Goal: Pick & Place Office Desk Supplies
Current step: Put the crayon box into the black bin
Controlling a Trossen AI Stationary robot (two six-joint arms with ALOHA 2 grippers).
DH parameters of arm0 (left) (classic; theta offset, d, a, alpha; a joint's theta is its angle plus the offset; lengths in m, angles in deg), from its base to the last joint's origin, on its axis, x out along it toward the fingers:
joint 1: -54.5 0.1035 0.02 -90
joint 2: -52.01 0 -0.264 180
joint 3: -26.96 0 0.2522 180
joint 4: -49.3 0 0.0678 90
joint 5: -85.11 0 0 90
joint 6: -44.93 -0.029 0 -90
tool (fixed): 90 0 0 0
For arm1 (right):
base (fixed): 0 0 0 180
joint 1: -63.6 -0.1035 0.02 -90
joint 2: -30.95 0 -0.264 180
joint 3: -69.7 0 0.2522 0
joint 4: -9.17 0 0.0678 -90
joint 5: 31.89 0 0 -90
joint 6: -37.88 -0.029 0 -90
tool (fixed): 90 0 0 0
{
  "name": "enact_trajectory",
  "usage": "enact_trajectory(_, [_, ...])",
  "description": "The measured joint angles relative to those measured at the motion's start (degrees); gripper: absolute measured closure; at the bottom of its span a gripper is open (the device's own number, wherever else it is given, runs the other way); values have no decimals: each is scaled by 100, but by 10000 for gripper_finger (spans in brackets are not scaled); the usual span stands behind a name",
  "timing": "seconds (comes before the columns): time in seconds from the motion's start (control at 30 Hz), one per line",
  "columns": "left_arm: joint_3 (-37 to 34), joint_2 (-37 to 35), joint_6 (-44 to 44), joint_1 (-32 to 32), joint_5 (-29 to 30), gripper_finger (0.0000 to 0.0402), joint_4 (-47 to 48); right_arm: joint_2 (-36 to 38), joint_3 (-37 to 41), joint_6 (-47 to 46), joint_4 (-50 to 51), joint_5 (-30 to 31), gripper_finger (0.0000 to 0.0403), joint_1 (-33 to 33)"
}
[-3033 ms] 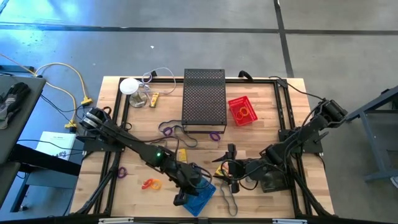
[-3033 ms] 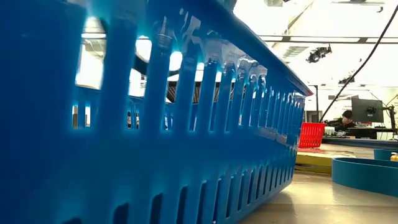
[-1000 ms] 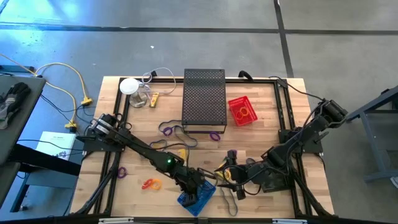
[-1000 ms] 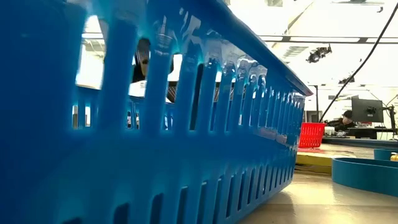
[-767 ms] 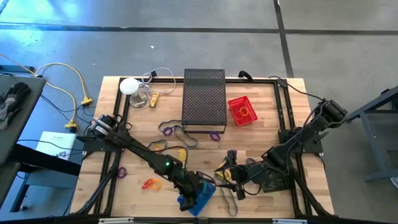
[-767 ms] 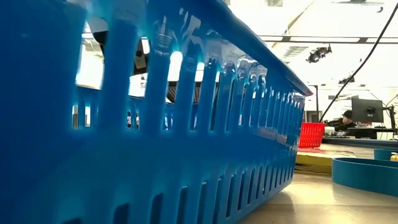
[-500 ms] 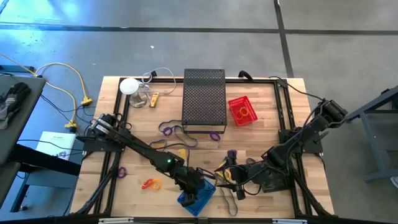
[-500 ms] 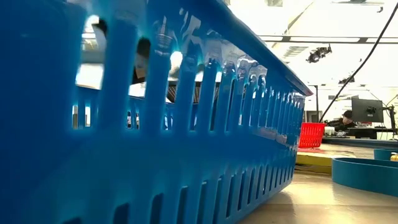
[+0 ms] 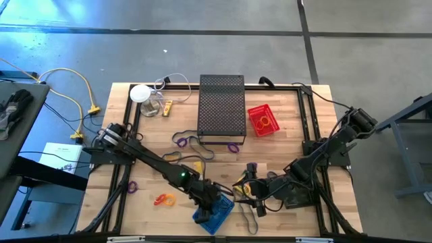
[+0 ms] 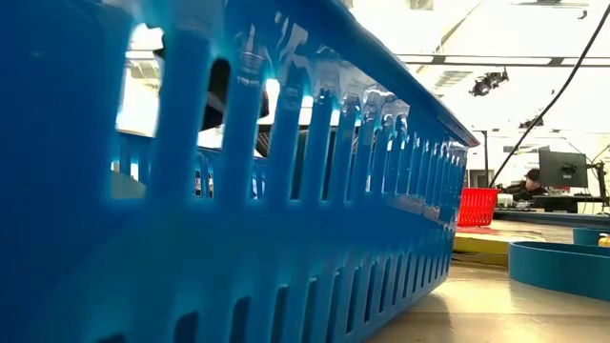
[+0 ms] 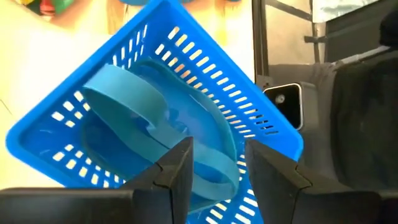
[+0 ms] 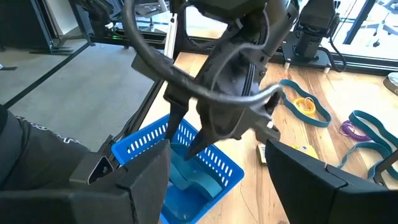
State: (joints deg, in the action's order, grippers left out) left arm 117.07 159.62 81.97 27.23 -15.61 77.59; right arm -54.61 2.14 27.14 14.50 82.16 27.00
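While hovering, left tool [image 9: 204, 210] has sunk into blue basket [image 9: 219, 217].

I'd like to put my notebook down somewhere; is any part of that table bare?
Bare wood lies right of the red basket, and at the left between the white round object and the orange bands. The front middle is crowded: blue basket, left gripper, right gripper.
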Motion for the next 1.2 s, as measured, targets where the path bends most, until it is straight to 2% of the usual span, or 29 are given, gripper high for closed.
enact_trajectory(0.13, [2, -329, 9, 52, -401, 263, 408, 0, 0, 0, 0, 1, 152, 0])
enact_trajectory(0.23, [2, -642, 12, 97, -392, 263, 1147, 0, 0, 1, 2, 1, 152, 0])
enact_trajectory(0.47, [2, -1249, 70, 101, 597, 264, 2973, 0, 0, 1, 2, 1, 152, 0])
enact_trajectory(0.6, [2, -1533, 14, 101, 925, 264, 3364, 0, 0, 1, -55, -10, 152, 0])
enact_trajectory(0.83, [-3, -1694, -1277, 85, 1886, 264, 3827, 2, 0, 13, -298, -43, 152, 0])
enact_trajectory(1.2, [-52, -1575, -2032, 218, 2052, 264, 4125, 1, 0, 44, -297, -46, 152, 110])
